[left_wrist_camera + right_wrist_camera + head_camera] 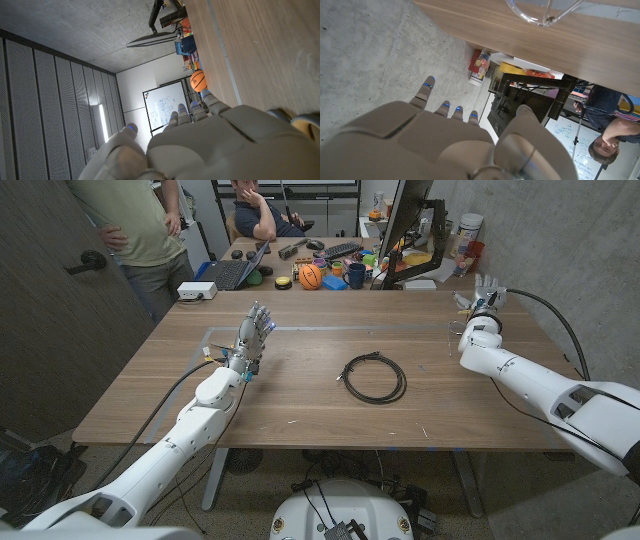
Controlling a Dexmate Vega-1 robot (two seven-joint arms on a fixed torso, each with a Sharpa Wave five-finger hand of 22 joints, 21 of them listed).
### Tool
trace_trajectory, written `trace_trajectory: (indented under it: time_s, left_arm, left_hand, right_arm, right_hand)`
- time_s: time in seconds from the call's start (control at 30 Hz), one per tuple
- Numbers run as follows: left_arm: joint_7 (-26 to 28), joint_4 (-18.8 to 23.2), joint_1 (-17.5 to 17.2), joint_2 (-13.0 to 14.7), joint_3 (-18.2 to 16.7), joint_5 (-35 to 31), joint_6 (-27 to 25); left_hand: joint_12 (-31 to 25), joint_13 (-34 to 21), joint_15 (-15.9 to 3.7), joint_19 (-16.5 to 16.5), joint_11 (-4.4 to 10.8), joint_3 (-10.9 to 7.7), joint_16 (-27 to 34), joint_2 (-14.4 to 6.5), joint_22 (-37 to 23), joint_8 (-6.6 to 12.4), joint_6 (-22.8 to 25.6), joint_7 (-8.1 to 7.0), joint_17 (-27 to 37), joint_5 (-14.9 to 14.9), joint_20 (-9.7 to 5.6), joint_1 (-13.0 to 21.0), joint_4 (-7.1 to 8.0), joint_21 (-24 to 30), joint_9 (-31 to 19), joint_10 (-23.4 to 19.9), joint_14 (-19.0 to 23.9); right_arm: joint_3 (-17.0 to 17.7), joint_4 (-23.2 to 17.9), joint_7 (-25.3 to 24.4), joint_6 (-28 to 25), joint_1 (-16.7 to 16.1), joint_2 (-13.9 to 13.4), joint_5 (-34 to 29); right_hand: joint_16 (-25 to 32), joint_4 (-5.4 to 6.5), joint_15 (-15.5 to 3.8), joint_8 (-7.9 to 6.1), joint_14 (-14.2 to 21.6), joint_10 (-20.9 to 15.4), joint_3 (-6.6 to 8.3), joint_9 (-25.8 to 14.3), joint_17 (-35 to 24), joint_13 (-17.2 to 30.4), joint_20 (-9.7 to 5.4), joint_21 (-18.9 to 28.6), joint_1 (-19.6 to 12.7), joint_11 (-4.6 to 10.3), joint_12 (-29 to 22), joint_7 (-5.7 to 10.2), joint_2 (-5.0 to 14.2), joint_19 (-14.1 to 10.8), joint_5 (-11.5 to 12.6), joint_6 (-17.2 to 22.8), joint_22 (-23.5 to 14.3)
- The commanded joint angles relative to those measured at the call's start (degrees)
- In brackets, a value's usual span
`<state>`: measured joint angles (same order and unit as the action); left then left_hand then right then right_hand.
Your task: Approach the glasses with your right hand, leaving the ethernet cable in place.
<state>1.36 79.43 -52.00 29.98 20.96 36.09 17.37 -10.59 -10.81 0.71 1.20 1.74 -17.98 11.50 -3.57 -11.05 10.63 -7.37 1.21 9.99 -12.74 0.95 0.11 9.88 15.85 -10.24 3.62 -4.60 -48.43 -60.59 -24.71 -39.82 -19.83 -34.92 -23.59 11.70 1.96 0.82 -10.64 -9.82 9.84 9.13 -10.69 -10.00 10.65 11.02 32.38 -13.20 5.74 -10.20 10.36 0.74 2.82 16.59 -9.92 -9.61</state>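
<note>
Glasses (455, 332): clear-framed, lay on worktop (300, 400) beside right hand (485, 292).
Right hand: fingers apart, held nothing.
Left hand (255, 332): fingers apart, empty.
Ethernet cable (373, 376): coiled mid-worktop.

Overall light: even and fairly bright indoors, soft across the wooden table (300, 395) in the head view.
Source: a lit strip lamp (103, 122) glows on the ceiling in the left wrist view; other lamps are probably overhead.
Shadows: faint, soft-edged; a thin one hugs the ethernet cable (374, 375).
Glare: a pale sheen runs over the tabletop's far half; the whiteboard (163, 106) looks washed out.
Focus: the left hand (200, 145) and right hand (450, 145) loom soft and blurred close to their own cameras.
Distortion: table edges bow towards the head view's corners.
Detail: the clear glasses (545, 10) are hard to make out against the wood.
</note>
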Motion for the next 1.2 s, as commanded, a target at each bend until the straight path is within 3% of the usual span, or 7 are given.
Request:
trace_trajectory:
  time_s: [0.03,0.23,0.33,0.83,1.03,1.1,1.2]
  left_arm:
    - [0.9,1.3,-0.9,0.4,-0.2,-0.2,-0.3]
    - [1.1,1.6,-1.1,0.6,-0.4,-0.2,-0.4]
    - [1.2,1.6,-1.2,0.6,-0.4,-0.2,-0.4]
    - [1.5,1.9,-1.4,0.6,-0.4,-0.2,-0.7]
    - [1.5,2.1,-1.5,0.7,-0.4,-0.3,-0.7]
    - [1.5,2.1,-1.5,0.7,-0.3,-0.3,-0.8]
    - [1.6,2.2,-1.5,0.7,-0.3,-0.4,-0.8]
  left_hand:
    - [-0.1,-0.1,-0.17,0.4,0.22,0.38,0.3,-1.6,-0.3,0.21,-0.5,0.27,0.3,-0.3,0.24,-0.2,0.03,-0.3,-0.3,0.6,-0.6]
    - [-0.2,-0.1,-0.21,0.4,0.11,0.53,0.3,-1.6,-0.3,0.20,-0.5,0.24,0.3,-0.4,0.23,-0.2,0.04,-0.4,-0.3,0.5,-0.5]
    - [-0.2,-0.1,-0.17,0.4,0.20,0.61,0.3,-1.6,-0.3,0.21,-0.5,0.31,0.3,-0.4,0.26,-0.2,0.04,-0.4,-0.3,0.5,-0.5]
    - [-0.2,-0.1,-0.12,0.4,0.14,0.95,0.3,-1.6,-0.3,0.21,-0.6,0.34,0.3,-0.5,0.26,-0.2,0.05,-0.6,-0.3,0.5,-0.5]
    - [-0.2,-0.1,-0.12,0.5,0.11,1.07,0.3,-1.7,-0.3,0.20,-0.6,0.33,0.3,-0.5,0.27,-0.2,0.05,-0.7,-0.3,0.5,-0.5]
    - [-0.2,-0.1,-0.15,0.5,0.10,1.12,0.3,-1.7,-0.3,0.20,-0.6,0.37,0.3,-0.5,0.28,-0.2,0.05,-0.7,-0.3,0.5,-0.5]
    - [-0.2,-0.1,-0.11,0.5,0.07,1.19,0.3,-1.7,-0.3,0.20,-0.7,0.34,0.3,-0.5,0.32,-0.2,0.05,-0.7,-0.3,0.5,-0.6]
  right_arm:
    - [-1.9,2.2,3.6,0.5,1.1,-0.1,1.5]
    - [-2.5,2.9,4.7,0.6,1.5,0.0,2.0]
    - [-2.9,3.2,5.4,0.7,1.7,0.1,2.1]
    - [-3.2,4.7,4.8,2.3,1.9,0.7,3.1]
    - [-3.2,4.3,4.9,1.8,1.8,0.6,3.2]
    - [-3.2,4.3,5.0,1.4,1.7,0.6,3.4]
    - [-3.2,4.0,5.6,1.2,1.7,0.4,3.5]
  right_hand:
    - [0.5,-0.95,-0.53,-0.38,-1.9,3.9,0.24,-0.2,-0.1,0.2,-0.20,-0.2,-1.9,0.66,-0.7,0.83,0.17,-2.6,0.7,-4.7,0.1]
    - [0.9,-2.37,-1.25,-1.12,0.5,1.6,-0.17,-0.1,0.0,0.1,-0.49,-0.9,-4.5,1.55,-1.2,1.52,-0.17,-6.7,1.3,-2.4,0.2]
    - [1.1,-3.35,-1.34,-1.13,2.4,0.4,-0.63,-0.1,0.1,0.0,-1.99,-1.3,-6.4,2.17,-1.2,2.05,-0.43,-10.4,1.8,-1.2,0.2]
    - [1.1,-5.80,-4.29,-1.49,6.8,-3.2,-0.52,-0.1,0.2,-0.1,-3.29,-3.7,-12.4,3.58,-1.3,2.18,1.54,-15.8,3.0,2.6,0.2]
    - [1.3,-6.38,-5.62,-2.31,11.6,-9.1,-2.48,0.1,0.3,0.0,-4.53,-6.0,-14.4,4.61,-1.9,2.17,1.65,-20.9,3.2,9.4,0.2]
    - [1.3,-6.60,-5.59,-2.53,13.4,-11.8,-3.22,0.1,0.3,-0.1,-4.86,-6.9,-15.1,5.26,-2.1,2.15,1.54,-22.4,3.3,12.1,0.2]
    - [1.1,-6.56,-5.72,-2.77,16.4,-17.2,-4.51,0.1,0.3,0.0,-5.42,-8.6,-15.9,5.06,-2.7,2.13,1.65,-24.7,3.5,16.7,0.1]
